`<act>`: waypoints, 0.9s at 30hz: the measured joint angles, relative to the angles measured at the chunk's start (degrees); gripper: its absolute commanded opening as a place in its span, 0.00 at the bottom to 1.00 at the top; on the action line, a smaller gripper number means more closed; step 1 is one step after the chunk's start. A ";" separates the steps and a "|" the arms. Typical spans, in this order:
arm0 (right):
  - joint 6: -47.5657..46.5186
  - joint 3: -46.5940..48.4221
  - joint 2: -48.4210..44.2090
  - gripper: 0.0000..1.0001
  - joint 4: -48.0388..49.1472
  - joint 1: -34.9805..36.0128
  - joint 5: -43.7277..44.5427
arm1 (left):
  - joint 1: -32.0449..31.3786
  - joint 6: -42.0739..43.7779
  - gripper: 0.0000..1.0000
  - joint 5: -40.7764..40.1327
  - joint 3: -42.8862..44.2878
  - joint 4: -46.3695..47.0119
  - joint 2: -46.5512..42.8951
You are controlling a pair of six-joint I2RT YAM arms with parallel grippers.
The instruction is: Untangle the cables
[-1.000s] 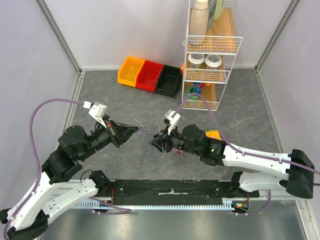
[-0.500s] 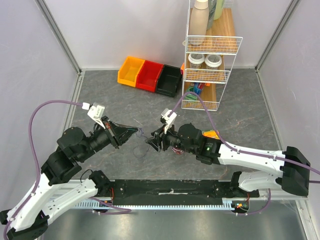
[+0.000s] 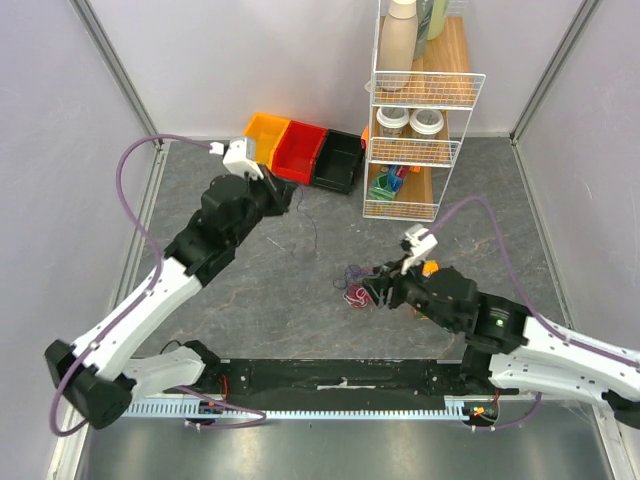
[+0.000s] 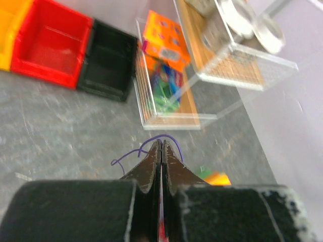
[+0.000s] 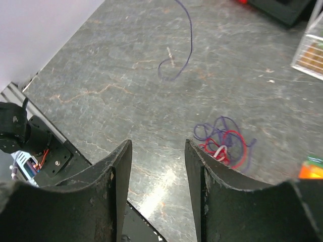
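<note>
My left gripper [image 3: 288,197] is raised near the bins and shut on a thin dark blue cable [image 3: 311,228] that dangles from it above the table. In the left wrist view the jaws [image 4: 162,143] are pressed together on that cable [image 4: 135,151], which loops out at the tips. A small tangle of red, white and dark blue cables [image 3: 354,296] lies on the table. My right gripper [image 3: 373,291] is open just right of it. In the right wrist view the gripper [image 5: 157,146] is empty, the tangle [image 5: 225,140] lies beside the right finger [image 5: 202,176], and the hanging blue cable [image 5: 184,45] shows further off.
Orange [image 3: 262,140], red [image 3: 300,150] and black [image 3: 338,160] bins stand at the back. A white wire rack [image 3: 415,150] with jars and bottles stands at the back right. A small orange object [image 3: 430,268] lies by my right wrist.
My left arm has swung up and back towards the bins, pulling one dark blue cable out of the tangle. My right gripper has let go, opened and drawn back to the right.
</note>
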 measured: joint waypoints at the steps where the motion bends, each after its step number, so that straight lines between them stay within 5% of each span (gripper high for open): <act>1: 0.42 -0.11 -2.38 0.54 -1.88 0.00 0.90 | 1.75 -0.26 0.02 0.20 0.31 2.08 1.99; 10: 1.36 -0.07 -14.27 0.56 -14.78 0.00 8.00 | 16.11 -9.31 0.02 13.99 9.79 27.06 26.27; 27: 0.76 -0.07 -16.57 0.56 -17.22 0.00 12.00 | 17.92 -18.23 0.02 28.72 31.47 46.75 58.05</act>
